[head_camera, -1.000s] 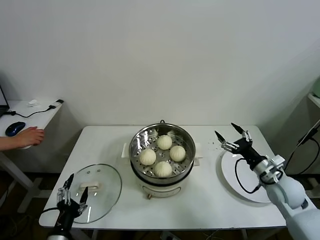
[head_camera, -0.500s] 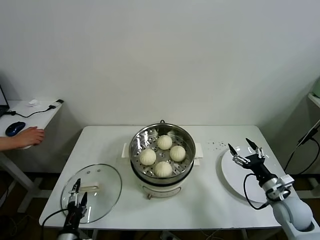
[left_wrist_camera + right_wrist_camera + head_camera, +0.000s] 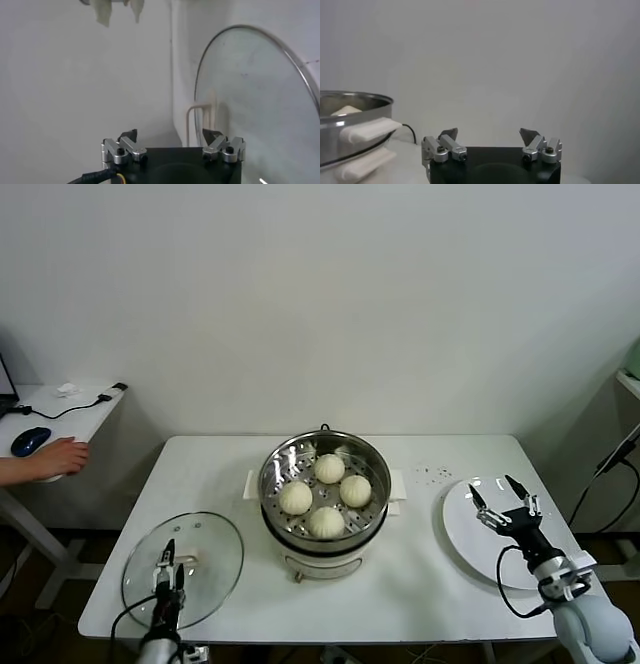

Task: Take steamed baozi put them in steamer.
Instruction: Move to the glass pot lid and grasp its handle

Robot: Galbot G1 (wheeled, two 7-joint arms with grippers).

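In the steamer [image 3: 323, 494], well apart from both jaws: four baozi [image 3: 326, 521], all loaded; none left outside. Right gripper [image 3: 503, 502]: jaws open, empty, over plate [image 3: 462, 534]. Left gripper [image 3: 167, 568]: open, empty, over lid [image 3: 205, 559].

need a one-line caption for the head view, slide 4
Four baozi sit in the steamer; right gripper open above the plate, left gripper open over the glass lid.

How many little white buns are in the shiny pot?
4, all on the perforated tray inside the round steel steamer: back bun, right, left, front. None seem hidden.
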